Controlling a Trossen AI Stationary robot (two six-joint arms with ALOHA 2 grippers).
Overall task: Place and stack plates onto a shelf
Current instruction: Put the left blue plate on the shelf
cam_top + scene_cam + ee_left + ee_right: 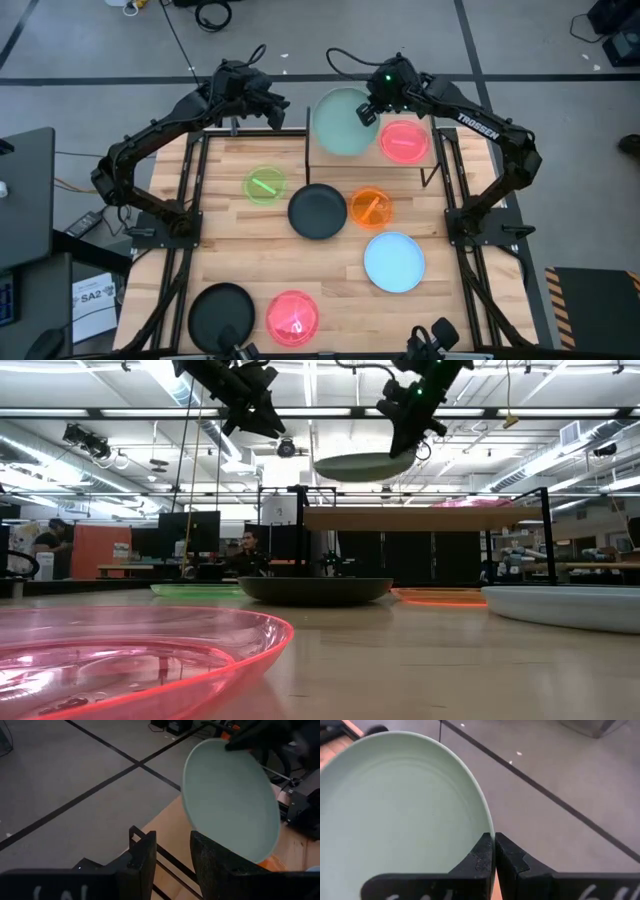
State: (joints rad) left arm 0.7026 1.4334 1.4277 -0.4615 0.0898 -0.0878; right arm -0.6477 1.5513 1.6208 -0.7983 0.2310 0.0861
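My right gripper (368,112) is shut on a pale green plate (343,122), held in the air above the left half of the light-wood shelf (360,163). The low view shows the plate (365,465) hanging clear above the shelf board (420,518). A pink plate (404,141) rests flat on the shelf's right half. My left gripper (272,108) hovers open and empty beside the shelf's far left corner; its wrist view looks toward the pale green plate (230,795). My right gripper pinches the pale green plate's rim (489,831) between its two shut fingers, on the side of the plate toward the table's right edge. The fingers come down at it slanting from above. The plate is lifted clear of the shelf and lies roughly level.
On the tabletop lie a lime green plate (265,185), a black plate (318,212), an orange plate (372,208), a light blue plate (394,262), and at the near edge a second black plate (222,315) and a red plate (292,317). People sit in the room beyond.
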